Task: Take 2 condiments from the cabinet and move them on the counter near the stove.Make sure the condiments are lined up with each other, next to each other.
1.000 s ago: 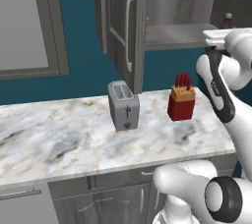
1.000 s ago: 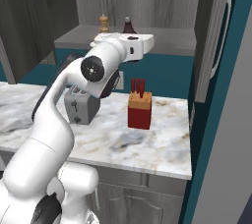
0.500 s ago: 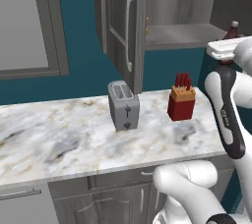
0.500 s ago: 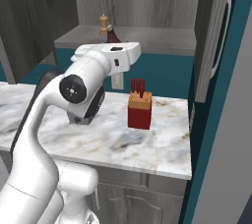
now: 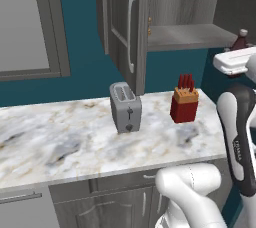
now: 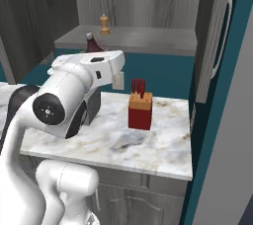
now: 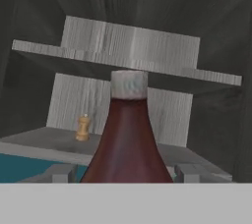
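Observation:
My gripper [image 7: 126,175] is shut on the dark red-brown bottle [image 7: 127,134], whose body sits between the two fingertips with its pale cap upright. In the right base view the bottle [image 6: 92,44] stands just above my white hand, in front of the cabinet shelf [image 6: 148,41]. From the left base the same bottle [image 5: 242,38] shows at the right edge, level with the shelf. The tan shaker [image 6: 104,23] remains at the back of the shelf, small in the hand view [image 7: 82,127]. The marble counter [image 5: 75,137] lies below. The stove is out of view.
A grey toaster [image 5: 125,107] and a red knife block [image 5: 184,104] stand on the counter under the cabinet. The cabinet door [image 5: 127,27] hangs open to the left of the shelf. The counter ends just right of the knife block [image 6: 140,110].
The bottle has left its place on the shelf and come away from the shaker with my gripper. The arm has swung, bringing the hand outward and lower.

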You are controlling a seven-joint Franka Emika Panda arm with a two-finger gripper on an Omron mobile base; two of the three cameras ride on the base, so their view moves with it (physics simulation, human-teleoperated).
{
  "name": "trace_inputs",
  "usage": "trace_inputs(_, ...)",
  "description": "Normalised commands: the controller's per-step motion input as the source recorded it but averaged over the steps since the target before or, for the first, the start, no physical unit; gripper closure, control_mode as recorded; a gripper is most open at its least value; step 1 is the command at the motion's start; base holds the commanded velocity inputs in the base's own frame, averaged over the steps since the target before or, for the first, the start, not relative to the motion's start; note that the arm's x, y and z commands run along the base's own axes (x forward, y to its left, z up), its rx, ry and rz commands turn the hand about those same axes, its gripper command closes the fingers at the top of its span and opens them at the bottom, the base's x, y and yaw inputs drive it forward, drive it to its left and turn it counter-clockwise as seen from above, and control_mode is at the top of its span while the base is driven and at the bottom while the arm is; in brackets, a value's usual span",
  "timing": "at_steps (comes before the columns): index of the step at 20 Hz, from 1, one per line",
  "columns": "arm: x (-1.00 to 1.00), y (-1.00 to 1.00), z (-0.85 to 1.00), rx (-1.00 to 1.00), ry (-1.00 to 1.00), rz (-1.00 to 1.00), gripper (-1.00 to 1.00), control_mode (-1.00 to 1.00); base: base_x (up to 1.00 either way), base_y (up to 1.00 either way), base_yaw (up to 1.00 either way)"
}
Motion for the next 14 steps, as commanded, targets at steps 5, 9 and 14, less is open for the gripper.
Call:
trace_inputs(5, -0.69, 0.43, 0.11, 0.00, 0.14, 0.10, 1.00, -1.00, 0.00, 0.00, 0.00)
trace_inputs(9, -0.42, 0.56, 0.07, 0.00, 0.16, 0.03, 1.00, -1.00, 0.00, 0.00, 0.00)
trace_inputs(14, -0.04, 0.18, -0.02, 0.00, 0.01, 0.00, 1.00, -1.00, 0.00, 0.00, 0.00)
